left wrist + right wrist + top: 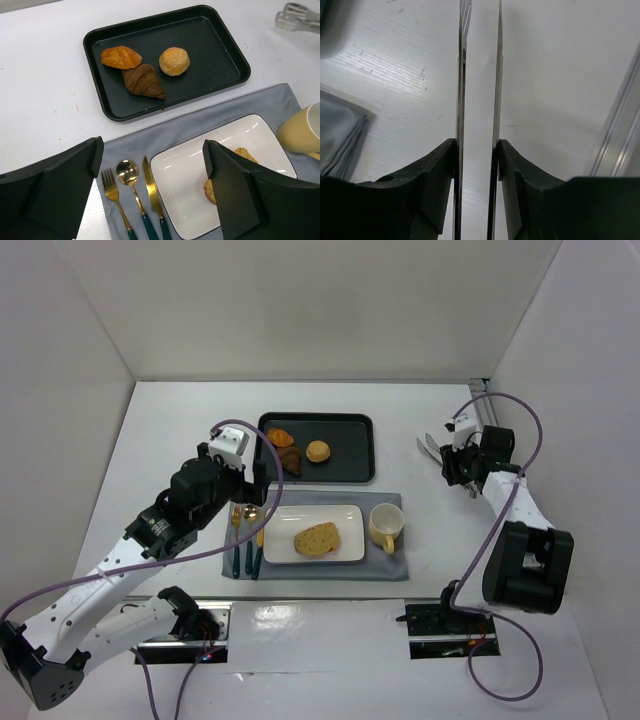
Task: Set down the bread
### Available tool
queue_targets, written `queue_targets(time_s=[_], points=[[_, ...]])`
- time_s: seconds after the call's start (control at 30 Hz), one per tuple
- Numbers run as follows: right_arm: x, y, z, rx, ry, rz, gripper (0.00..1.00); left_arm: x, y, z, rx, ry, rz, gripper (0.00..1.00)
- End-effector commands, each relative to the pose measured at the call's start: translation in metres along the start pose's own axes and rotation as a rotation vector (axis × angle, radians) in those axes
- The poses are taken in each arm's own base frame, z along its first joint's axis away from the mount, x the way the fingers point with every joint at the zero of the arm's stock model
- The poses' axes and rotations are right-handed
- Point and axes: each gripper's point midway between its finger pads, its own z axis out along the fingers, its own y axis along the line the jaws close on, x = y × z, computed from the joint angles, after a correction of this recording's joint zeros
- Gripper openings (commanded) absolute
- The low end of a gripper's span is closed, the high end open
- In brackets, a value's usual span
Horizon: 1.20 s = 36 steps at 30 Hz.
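While bread tops plate, cup beside, right fingers gripping tongs

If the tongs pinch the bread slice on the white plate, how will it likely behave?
The bread looks thin and porous, so probably light, and the narrow tongs could dent it. Lying flat on the glossy plate, it may slide rather than roll.

Near the middle of the white rectangular plate lies the bread, a flat oval golden-tan slice with a darker brown crust edge, resting flat on its face, with the yellow cup at its 3 o'clock and the black tray at its 12 o'clock.
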Motion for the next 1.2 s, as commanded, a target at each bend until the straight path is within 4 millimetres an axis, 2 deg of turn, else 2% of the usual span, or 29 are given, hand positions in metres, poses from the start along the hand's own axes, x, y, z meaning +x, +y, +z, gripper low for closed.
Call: queue_targets(time_s=[0.0,0.17,0.27,0.33,0.43,0.5,0.57,0.6,0.63,0.67,0.73,0.87,0.9,0.97,1.0,1.17], points=[[-0.003,-0.021,0.019,0.073,-0.015,0.044,0.47,-0.014,-0.004,-0.001,0.027,-0.055,0.0,1.0],[0.028,-0.025,0.037,0.088,0.1,0.086,0.51,-0.014,-0.006,-0.001,0.036,-0.053,0.0,1.0],[0.046,-0.022,0.046,0.071,0.156,0.102,0.52,-0.012,-0.007,0.001,0.044,-0.043,0.003,1.0],[0.058,-0.016,0.051,0.046,0.204,0.118,0.57,-0.012,-0.007,0.001,0.044,-0.043,0.003,1.0],[0.069,-0.013,0.055,0.02,0.253,0.125,0.62,-0.012,-0.007,0.001,0.044,-0.043,0.003,1.0],[0.074,-0.013,0.055,0.007,0.264,0.132,0.62,-0.012,-0.007,0.001,0.044,-0.043,0.003,1.0],[0.076,-0.013,0.054,-0.006,0.263,0.147,0.68,-0.012,-0.007,0.001,0.044,-0.043,0.003,1.0],[0.078,-0.012,0.053,-0.019,0.262,0.149,0.78,-0.012,-0.007,0.001,0.044,-0.043,0.003,1.0],[0.078,-0.012,0.053,-0.02,0.262,0.149,0.8,-0.012,-0.007,0.001,0.044,-0.043,0.003,1.0],[0.076,-0.014,0.046,-0.025,0.252,0.168,0.99,-0.012,-0.007,0.001,0.044,-0.043,0.003,1.0],[0.07,-0.013,0.039,-0.048,0.222,0.174,1.0,-0.012,-0.007,0.001,0.044,-0.043,0.003,1.0],[0.05,-0.02,0.007,-0.05,0.159,0.194,1.0,-0.012,-0.007,0.001,0.044,-0.043,0.003,1.0],[0.035,-0.024,-0.003,-0.029,0.125,0.176,1.0,-0.011,-0.009,0.001,0.054,-0.042,0.003,1.0],[0.022,-0.023,-0.015,-0.02,0.092,0.177,1.0,-0.011,-0.009,0.001,0.054,-0.042,0.003,1.0],[0.009,-0.023,-0.025,-0.006,0.049,0.166,1.0,-0.011,-0.009,0.001,0.054,-0.042,0.003,1.0],[-0.02,-0.007,-0.05,-0.031,-0.089,0.168,1.0,-0.009,-0.011,0.003,0.064,-0.031,0.005,1.0]])
